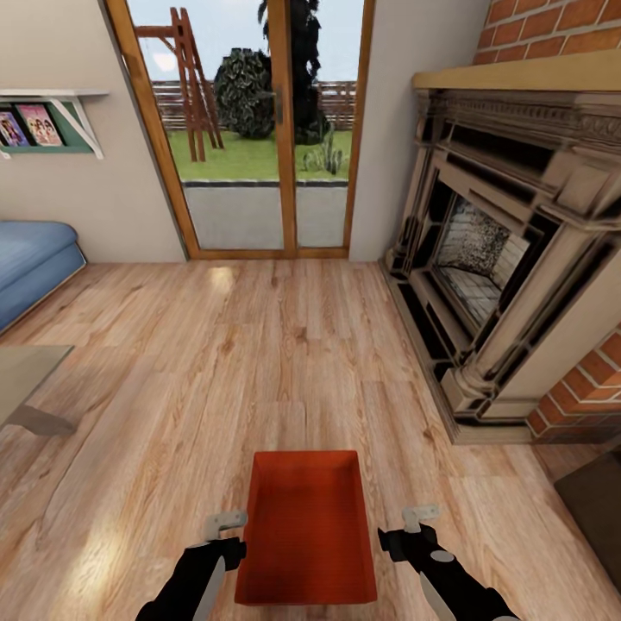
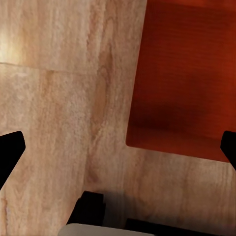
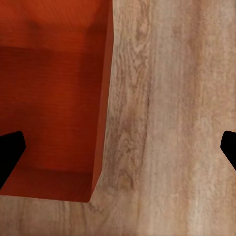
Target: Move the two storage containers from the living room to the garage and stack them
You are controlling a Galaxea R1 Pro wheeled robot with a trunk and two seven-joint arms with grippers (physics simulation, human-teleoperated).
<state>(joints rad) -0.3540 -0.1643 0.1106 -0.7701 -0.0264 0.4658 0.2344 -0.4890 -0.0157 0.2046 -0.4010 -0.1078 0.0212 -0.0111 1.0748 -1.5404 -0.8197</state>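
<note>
The left gripper [image 1: 226,523] hangs with its jaws spread wide, nothing between them, just off the container's 9 o'clock wall. In the left wrist view its 2 dark fingertips [image 2: 11,153] sit far apart at the frame edges, the left one over bare planks, the right one over the container's edge. The right gripper [image 1: 420,517] is likewise spread wide and holds nothing, near the container's 3 o'clock wall; its fingertips [image 3: 10,152] show far apart in the right wrist view.

Between the 2 grippers lies 1 orange-red storage container [image 1: 306,528], lidless and empty, resting flat on the light wood floor [image 1: 259,362] at 6 o'clock in the head view. Whether either gripper touches its walls I cannot tell.

Farther out: a glass coffee table [image 1: 26,379] at 9 o'clock, a blue sofa [image 1: 30,254] at 10, glazed wooden doors [image 1: 259,129] at 12, and a stone fireplace [image 1: 509,250] with brick surround at 2 to 3 o'clock.
</note>
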